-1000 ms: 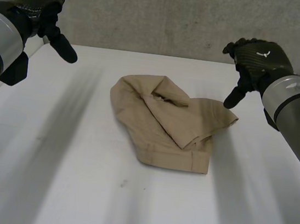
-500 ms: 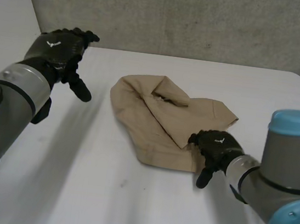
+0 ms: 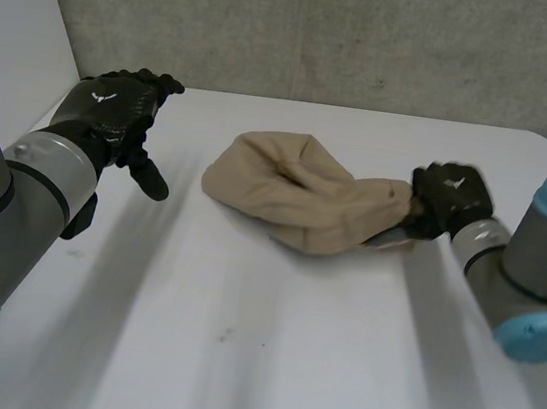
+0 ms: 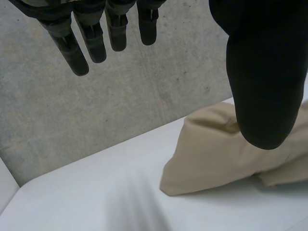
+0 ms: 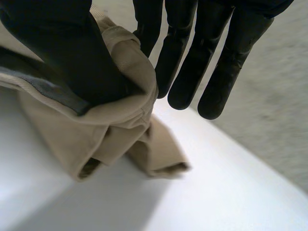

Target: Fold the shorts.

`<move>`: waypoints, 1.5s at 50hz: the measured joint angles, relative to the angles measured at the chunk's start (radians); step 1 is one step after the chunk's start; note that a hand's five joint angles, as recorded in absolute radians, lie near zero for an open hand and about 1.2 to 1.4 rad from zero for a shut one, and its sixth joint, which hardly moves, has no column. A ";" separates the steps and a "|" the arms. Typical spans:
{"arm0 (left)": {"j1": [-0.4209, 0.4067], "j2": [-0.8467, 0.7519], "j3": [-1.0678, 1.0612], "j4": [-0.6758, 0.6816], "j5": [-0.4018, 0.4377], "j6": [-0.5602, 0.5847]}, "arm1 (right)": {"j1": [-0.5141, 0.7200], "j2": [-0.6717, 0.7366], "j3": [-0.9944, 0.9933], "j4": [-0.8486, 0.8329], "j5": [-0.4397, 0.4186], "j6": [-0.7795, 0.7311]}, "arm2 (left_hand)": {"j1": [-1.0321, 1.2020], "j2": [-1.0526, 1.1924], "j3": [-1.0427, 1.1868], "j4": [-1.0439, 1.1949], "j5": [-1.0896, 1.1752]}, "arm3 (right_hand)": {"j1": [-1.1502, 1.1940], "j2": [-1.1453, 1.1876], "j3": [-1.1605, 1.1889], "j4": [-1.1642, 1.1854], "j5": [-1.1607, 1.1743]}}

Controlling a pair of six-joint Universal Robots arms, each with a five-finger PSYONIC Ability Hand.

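shorts (image 3: 300,193) end hidden inside right robot hand (image 3: 448,193) grasp

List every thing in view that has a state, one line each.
shorts: bunched up on the table, one end pinched.
right robot hand: shut on the shorts' end, thumb over cloth.
left robot hand: open, fingers straight, holding nothing, apart from the shorts.

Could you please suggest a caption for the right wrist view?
Right robot hand pinches a bunched edge of the tan shorts over the white table.
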 measured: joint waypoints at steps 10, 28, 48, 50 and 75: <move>-0.002 -0.004 -0.014 0.001 0.003 0.000 | -0.131 0.186 -0.349 0.013 0.052 -0.244 | 0.000 0.000 0.000 0.000 0.000 | 0.000 0.004 0.000 0.004 0.006; -0.044 -0.176 0.044 0.095 0.014 0.014 | -0.130 0.086 -0.335 0.189 0.055 -0.211 | 0.000 0.000 0.000 0.000 0.000 | -0.774 -0.953 -0.966 -0.949 -0.893; -0.189 -0.637 0.451 0.133 0.183 0.177 | -0.119 -0.073 0.015 0.384 -0.061 -0.031 | 0.002 0.000 0.000 0.000 0.000 | -0.774 -0.953 -0.966 -0.949 -0.893; -0.200 -0.671 0.483 0.134 0.188 0.198 | -0.119 -0.067 0.022 0.368 -0.068 -0.032 | 0.003 0.000 0.000 0.000 0.000 | -0.774 -0.953 -0.966 -0.949 -0.893; -0.256 -0.817 0.693 0.140 0.141 0.252 | -0.110 -0.026 0.003 0.107 -0.089 -0.051 | 0.954 0.987 0.972 0.993 0.938 | -0.028 -0.003 -0.001 0.002 -0.001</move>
